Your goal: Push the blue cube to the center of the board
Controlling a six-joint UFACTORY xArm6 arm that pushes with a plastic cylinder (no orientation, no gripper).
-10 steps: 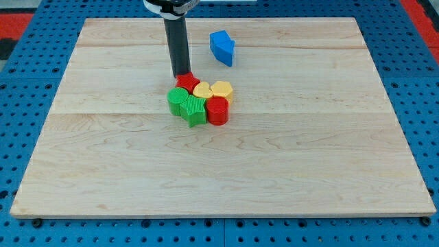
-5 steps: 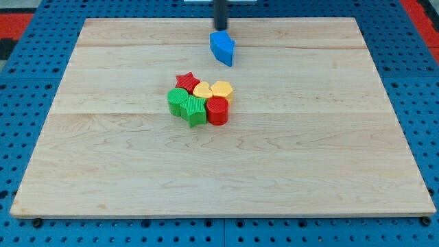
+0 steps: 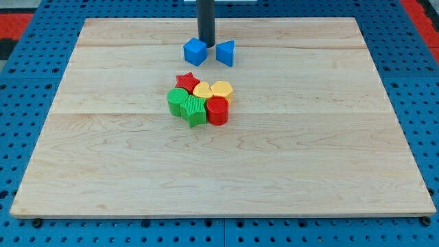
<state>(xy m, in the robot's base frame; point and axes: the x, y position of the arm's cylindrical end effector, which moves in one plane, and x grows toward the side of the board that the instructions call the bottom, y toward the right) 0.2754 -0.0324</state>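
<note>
The blue cube [image 3: 195, 52] lies near the top middle of the wooden board [image 3: 309, 137]. A blue triangular block [image 3: 226, 53] lies just to its right, with a small gap between them. My tip [image 3: 206, 42] stands at the top of that gap, touching or nearly touching the cube's upper right corner. The rod rises out of the view's top.
A tight cluster lies below the cube, near the board's middle: a red star [image 3: 186, 81], two yellow blocks [image 3: 202, 90] [image 3: 221, 89], a green round block [image 3: 179, 101], a green star-like block [image 3: 195, 110] and a red cylinder [image 3: 217, 110]. Blue pegboard surrounds the board.
My tip left the red star, went to the view's top and came down between the two blue blocks. They were pressed together and now lie apart, the cube shifted left.
</note>
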